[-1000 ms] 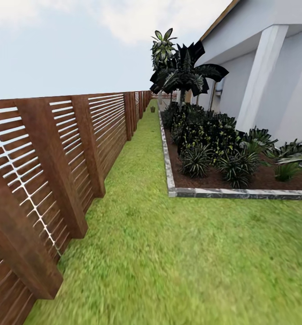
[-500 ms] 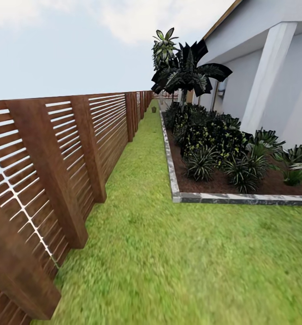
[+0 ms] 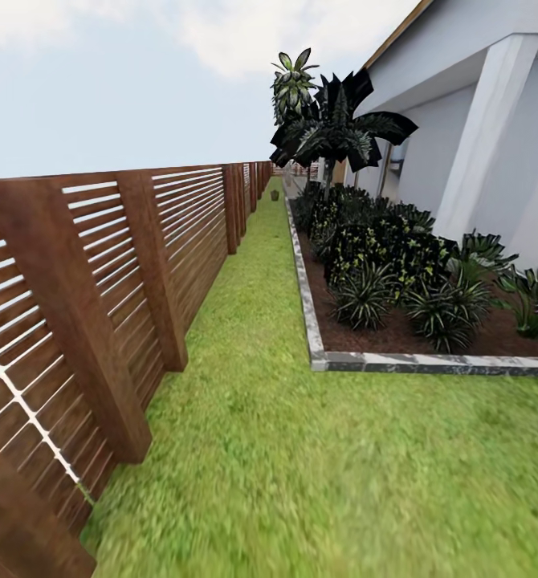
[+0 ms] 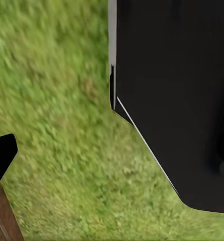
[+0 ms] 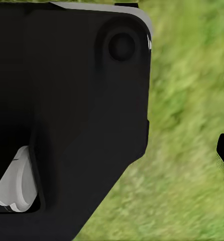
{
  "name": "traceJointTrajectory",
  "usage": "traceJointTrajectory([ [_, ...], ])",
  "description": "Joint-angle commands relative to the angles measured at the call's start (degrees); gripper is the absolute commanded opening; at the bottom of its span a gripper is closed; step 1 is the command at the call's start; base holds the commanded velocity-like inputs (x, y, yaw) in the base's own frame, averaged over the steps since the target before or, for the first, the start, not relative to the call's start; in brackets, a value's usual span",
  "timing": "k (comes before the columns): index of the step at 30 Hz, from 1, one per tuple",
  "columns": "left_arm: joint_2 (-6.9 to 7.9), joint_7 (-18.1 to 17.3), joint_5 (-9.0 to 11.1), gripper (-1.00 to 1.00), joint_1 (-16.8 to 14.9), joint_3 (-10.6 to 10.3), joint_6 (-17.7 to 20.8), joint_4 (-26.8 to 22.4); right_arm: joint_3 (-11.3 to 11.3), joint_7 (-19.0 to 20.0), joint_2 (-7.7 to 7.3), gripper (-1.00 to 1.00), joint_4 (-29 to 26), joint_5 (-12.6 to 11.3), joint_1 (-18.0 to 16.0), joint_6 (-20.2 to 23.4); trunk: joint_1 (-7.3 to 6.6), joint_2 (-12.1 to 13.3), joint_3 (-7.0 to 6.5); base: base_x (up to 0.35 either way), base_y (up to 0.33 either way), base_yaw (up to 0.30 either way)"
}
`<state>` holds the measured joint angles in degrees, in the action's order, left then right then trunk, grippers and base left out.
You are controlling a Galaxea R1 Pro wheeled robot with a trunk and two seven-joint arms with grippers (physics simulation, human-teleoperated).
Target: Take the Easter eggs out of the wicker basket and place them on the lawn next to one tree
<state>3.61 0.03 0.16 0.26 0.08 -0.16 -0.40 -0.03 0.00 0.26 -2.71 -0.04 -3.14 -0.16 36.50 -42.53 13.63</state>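
A strip of lawn [image 3: 253,337] runs alongside a brown slatted wooden fence [image 3: 124,265]. Across the grass from the fence, a grey stone kerb [image 3: 307,301] edges a planting bed of dark shrubs [image 3: 381,249] beside a white house [image 3: 478,120] (short palms [image 3: 333,128] behind). Eggs and basket: whereabouts cannot be told. Both wrist views show black robot parts above grass; whether either gripper is open cannot be told.

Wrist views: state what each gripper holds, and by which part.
Cannot be told. Both look down on the lawn past dark robot bodywork; no egg or basket appears.
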Motion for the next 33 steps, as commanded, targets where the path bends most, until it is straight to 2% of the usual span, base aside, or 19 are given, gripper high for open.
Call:
traceJointTrajectory([
  [1,0.02,0.01,0.02,1.00,0.00,0.00,-0.02,-0.02,-0.01,0.00,0.01,1.00,-0.01,-0.02,-0.02,-0.02,0.04,-0.04,0.06,0.327,0.000,0.000],
  [15,0.02,0.01,0.01,1.00,0.00,0.00,-0.01,-0.04,0.00,0.00,0.01,1.00,-0.01,-0.04,-0.02,-0.02,0.04,-0.04,0.06,0.327,0.007,0.000],
  [33,0.00,0.05,0.01,1.00,0.00,0.00,-0.02,-0.04,-0.04,0.00,0.01,1.00,-0.01,-0.04,-0.02,-0.02,0.04,-0.04,0.06,0.327,0.099,0.000],
])
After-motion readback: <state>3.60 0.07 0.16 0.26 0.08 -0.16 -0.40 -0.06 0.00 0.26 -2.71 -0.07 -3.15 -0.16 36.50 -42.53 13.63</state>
